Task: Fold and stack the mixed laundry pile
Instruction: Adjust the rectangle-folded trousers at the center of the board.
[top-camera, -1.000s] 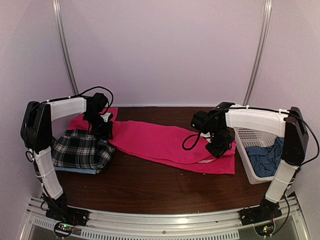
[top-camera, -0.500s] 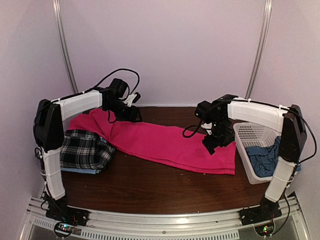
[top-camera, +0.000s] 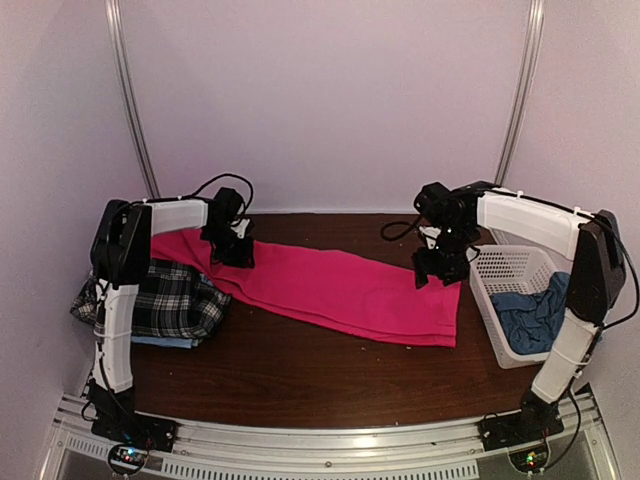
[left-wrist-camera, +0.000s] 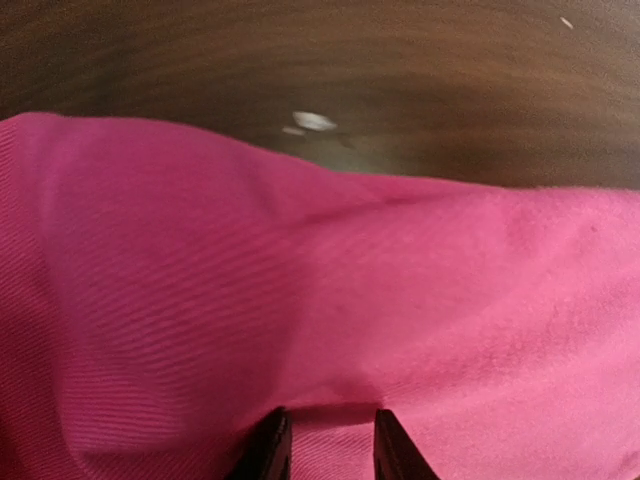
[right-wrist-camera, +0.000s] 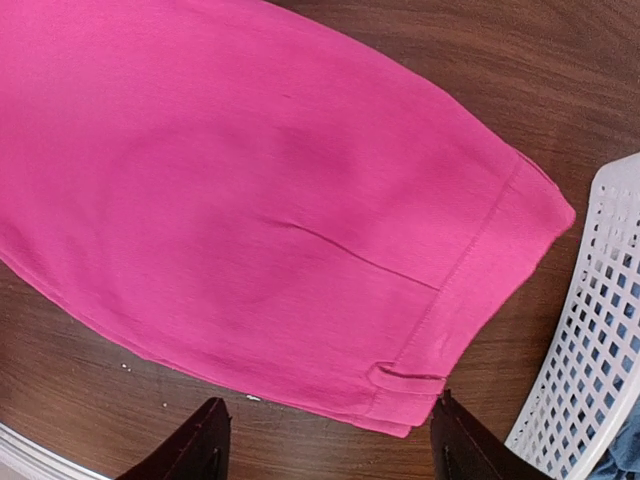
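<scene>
The left fingers (left-wrist-camera: 268, 452) are narrow and press on the hot-pink cloth trousers (top-camera: 340, 285) lying on the dark wooden bench (top-camera: 300, 370). The right fingers (right-wrist-camera: 205, 445) are wide apart, with the waistband (right-wrist-camera: 470, 270) just ahead of them.

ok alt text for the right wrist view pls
Pink trousers lie flat on a dark wooden table, their waistband end toward a white lattice basket at the right edge. The right gripper shows two black fingers spread wide open at the bottom of the view.
</scene>
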